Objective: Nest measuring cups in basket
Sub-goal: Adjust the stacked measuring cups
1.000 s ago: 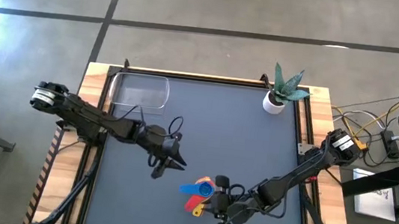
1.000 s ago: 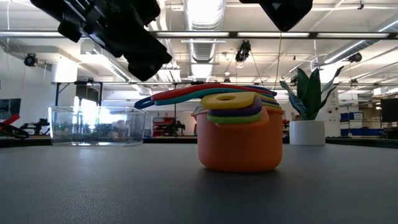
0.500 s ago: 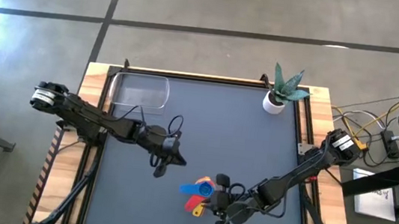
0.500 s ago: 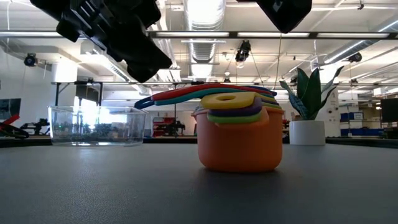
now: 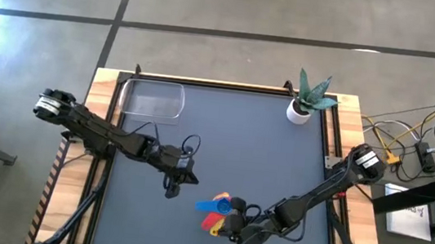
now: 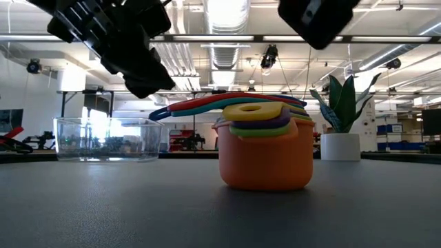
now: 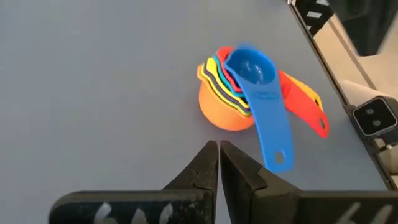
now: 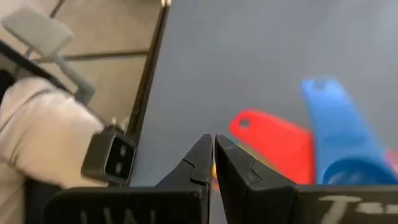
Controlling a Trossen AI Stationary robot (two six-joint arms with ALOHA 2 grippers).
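The measuring cups (image 5: pixel 220 208) stand nested in one stack, the orange one (image 6: pixel 265 155) outermost with its base on the table. The small blue cup (image 7: pixel 250 67) sits on top, and the handles fan out. My left gripper (image 7: pixel 219 147) is shut and hovers left of the stack (image 5: pixel 180 179). My right gripper (image 8: pixel 213 140) is shut too. It hovers by the stack's near right side (image 5: pixel 231 220), over the red handle (image 8: pixel 273 143) and yellow handle. The clear basket (image 5: pixel 153 98) rests at the far left corner.
A white pot with a green plant (image 5: pixel 301 107) stands near the table's far right corner. Wooden rails edge the table (image 5: pixel 98 125). Dark bare mat lies between the stack and the basket (image 6: pixel 103 138). Cables and equipment sit beyond the right edge.
My left gripper has dipped a little toward the table. My right arm has shifted slightly toward the near edge and the stack. The cups have not moved.
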